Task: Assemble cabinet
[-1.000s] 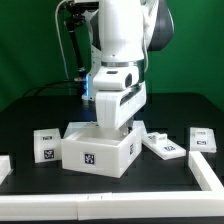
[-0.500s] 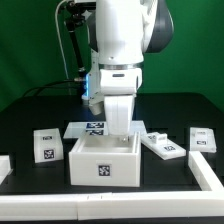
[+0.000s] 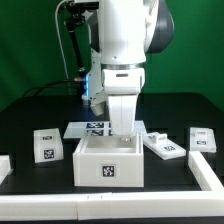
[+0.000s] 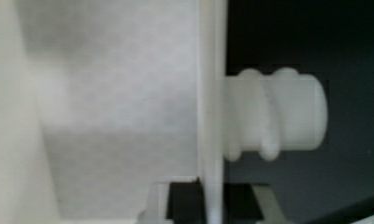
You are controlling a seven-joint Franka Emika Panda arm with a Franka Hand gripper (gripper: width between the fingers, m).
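The cabinet is a white open-topped box with a square tag on its front face, standing square to the exterior view in the middle of the table. My gripper reaches down at its far wall. In the wrist view the cabinet's thin wall runs edge-on between my two dark fingers, one finger on each side, so my gripper is shut on it. A ribbed white knob sticks out of that wall on the outer side.
The marker board lies just behind the cabinet. A small tagged block stands on the exterior view's left, a flat tagged piece and another block on its right. White parts lie at the front edges.
The cabinet has turned from skewed to square-on with my gripper holding it, and has shifted a little toward the exterior view's right.
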